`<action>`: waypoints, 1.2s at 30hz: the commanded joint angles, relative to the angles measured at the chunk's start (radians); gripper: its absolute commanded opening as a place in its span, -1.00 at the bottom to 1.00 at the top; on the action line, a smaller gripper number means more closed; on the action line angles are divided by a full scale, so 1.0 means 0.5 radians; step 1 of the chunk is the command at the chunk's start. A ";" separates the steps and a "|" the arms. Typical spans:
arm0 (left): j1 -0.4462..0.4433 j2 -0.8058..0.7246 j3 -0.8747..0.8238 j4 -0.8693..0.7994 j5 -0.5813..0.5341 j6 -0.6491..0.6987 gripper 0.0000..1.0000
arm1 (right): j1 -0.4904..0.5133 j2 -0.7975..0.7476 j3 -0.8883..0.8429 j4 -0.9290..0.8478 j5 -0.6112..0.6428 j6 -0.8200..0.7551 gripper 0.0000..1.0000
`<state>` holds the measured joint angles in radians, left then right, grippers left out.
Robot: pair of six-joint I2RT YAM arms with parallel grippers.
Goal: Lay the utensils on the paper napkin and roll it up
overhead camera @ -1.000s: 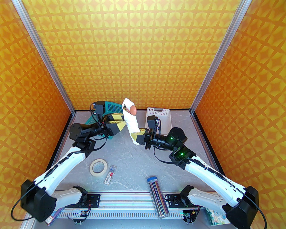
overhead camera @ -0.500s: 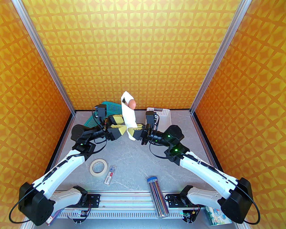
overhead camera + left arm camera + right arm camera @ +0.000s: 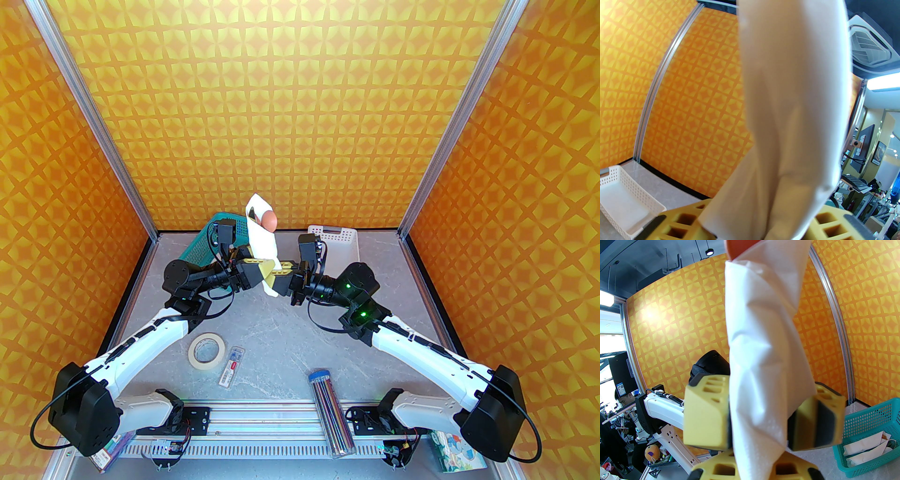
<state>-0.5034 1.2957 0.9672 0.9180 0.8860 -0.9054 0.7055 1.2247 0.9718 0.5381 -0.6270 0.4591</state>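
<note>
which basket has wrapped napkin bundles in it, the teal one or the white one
The teal basket, back left on the table: folded white bundles lie inside it. The white basket to its right shows a bare floor.

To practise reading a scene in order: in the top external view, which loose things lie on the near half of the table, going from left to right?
roll of masking tape → small clear case → clear tube of thin coloured sticks → cartoon-printed tissue pack
</note>
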 commanded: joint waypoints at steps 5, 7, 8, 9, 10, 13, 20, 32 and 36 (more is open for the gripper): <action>-0.009 0.021 0.074 0.158 0.093 -0.100 -0.32 | 0.010 -0.091 0.008 -0.051 0.063 -0.105 -0.78; -0.009 0.002 0.076 0.084 0.093 -0.051 -0.36 | 0.009 -0.105 0.003 -0.088 0.070 -0.130 -0.78; -0.010 -0.009 0.073 0.057 0.093 -0.033 -0.36 | 0.009 -0.113 0.000 -0.107 0.075 -0.140 -0.78; -0.010 -0.017 0.070 0.039 0.093 -0.014 -0.36 | 0.009 -0.120 0.001 -0.128 0.078 -0.152 -0.78; -0.009 -0.028 0.072 0.017 0.093 -0.001 -0.37 | 0.009 -0.124 -0.004 -0.149 0.082 -0.161 -0.78; -0.009 -0.039 0.074 -0.019 0.093 0.019 -0.45 | 0.009 -0.133 -0.003 -0.188 0.081 -0.179 -0.78; -0.009 -0.053 0.086 -0.087 0.093 0.067 -0.47 | 0.009 -0.170 -0.006 -0.293 0.109 -0.247 -0.78; -0.006 -0.054 0.090 -0.131 0.093 0.097 -0.47 | 0.009 -0.200 -0.032 -0.317 0.131 -0.252 -0.78; -0.003 -0.060 0.092 -0.154 0.093 0.113 -0.51 | 0.009 -0.219 -0.039 -0.331 0.147 -0.259 -0.78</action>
<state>-0.5068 1.2854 0.9764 0.8593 0.9356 -0.8738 0.7055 1.1492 0.9630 0.3744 -0.5713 0.3511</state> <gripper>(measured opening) 0.251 0.130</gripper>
